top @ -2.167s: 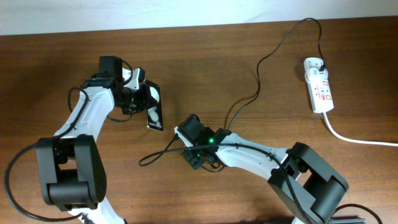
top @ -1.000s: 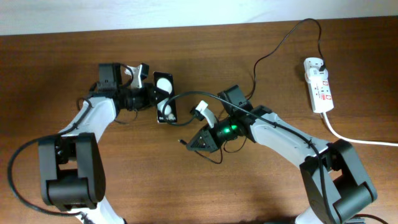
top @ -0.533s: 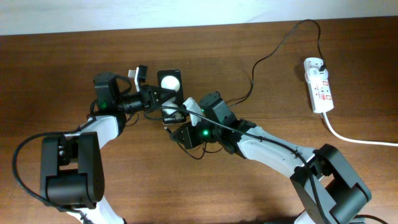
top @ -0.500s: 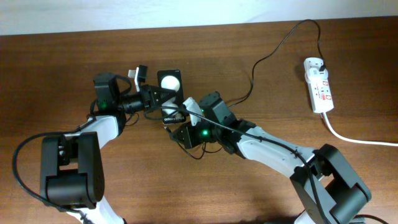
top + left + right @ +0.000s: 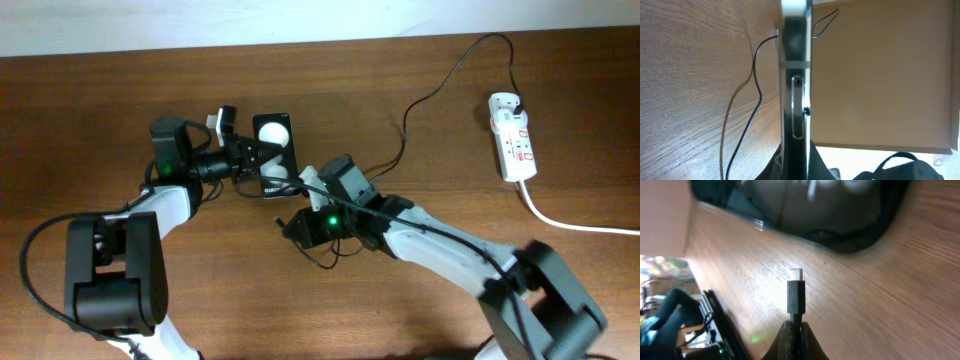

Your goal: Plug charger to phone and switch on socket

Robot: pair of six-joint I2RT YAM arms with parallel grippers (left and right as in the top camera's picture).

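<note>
My left gripper (image 5: 243,158) is shut on the phone (image 5: 272,156), a black rectangle with white round spots, held above the table at centre left. In the left wrist view the phone (image 5: 795,85) stands edge-on between my fingers (image 5: 796,167). My right gripper (image 5: 292,225) is shut on the charger (image 5: 796,297), whose small plug tip points away from the fingers (image 5: 796,330). It is just below and right of the phone. The black cable (image 5: 420,100) runs up to the white socket (image 5: 512,137) at the far right.
The socket's thick white cord (image 5: 570,222) leaves toward the right edge. Loose loops of black cable (image 5: 330,255) lie under my right arm. A light wall strip runs along the table's far edge.
My right gripper has risen higher above the table with the plug. The left arm and the phone have risen too.
</note>
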